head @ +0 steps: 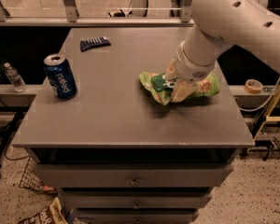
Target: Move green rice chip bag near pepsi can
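The green rice chip bag (157, 85) lies crumpled on the grey table top (121, 115), right of centre. The pepsi can (60, 76) stands upright near the table's left edge, far from the bag. My gripper (176, 82) is down on the middle of the bag, reaching in from the upper right, and hides the bag's centre. The bag's left end and its right end (209, 84) stick out on either side of the gripper. The white arm (224, 22) covers the table's back right corner.
A small dark blue wrapper (95, 43) lies at the back left of the table. A clear plastic bottle (13, 77) stands on a lower ledge left of the table. A tape roll (254, 85) sits on the ledge at right. Drawers are below the table's front edge.
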Motion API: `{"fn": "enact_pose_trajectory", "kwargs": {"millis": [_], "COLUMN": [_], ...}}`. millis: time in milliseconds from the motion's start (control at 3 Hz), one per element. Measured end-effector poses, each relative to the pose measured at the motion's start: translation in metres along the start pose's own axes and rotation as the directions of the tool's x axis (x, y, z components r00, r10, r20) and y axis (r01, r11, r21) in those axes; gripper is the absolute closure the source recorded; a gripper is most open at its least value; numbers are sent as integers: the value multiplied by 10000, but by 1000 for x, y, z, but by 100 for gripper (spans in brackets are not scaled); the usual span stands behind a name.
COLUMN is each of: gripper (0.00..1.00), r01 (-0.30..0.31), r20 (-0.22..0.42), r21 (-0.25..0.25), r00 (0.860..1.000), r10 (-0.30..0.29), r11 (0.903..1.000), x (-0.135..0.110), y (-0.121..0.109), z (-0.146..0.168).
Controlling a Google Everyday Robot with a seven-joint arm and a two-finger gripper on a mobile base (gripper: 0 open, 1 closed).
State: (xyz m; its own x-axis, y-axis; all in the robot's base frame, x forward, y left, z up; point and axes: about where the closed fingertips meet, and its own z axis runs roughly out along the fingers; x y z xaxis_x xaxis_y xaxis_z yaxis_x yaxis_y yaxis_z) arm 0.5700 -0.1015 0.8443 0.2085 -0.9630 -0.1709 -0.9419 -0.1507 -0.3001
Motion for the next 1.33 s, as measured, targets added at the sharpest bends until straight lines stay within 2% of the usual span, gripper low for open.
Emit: {"fn": "enact_pose_trajectory", "kwargs": {"millis": [333, 667, 1000, 1333], "gripper": [88, 100, 100, 100], "r01": [-10, -62, -61, 352], "r20": [-27, 179, 180, 247], "r21": [-84, -408, -408, -216], "r00": [10000, 9998, 9998, 9991], "r10": [9, 69, 69, -347], "r11": [10000, 9991, 9992, 9991], "x": [-4, -31, -31, -46], "y": [-7, -33, -33, -39], "z": [-9, -54, -54, -60]}}
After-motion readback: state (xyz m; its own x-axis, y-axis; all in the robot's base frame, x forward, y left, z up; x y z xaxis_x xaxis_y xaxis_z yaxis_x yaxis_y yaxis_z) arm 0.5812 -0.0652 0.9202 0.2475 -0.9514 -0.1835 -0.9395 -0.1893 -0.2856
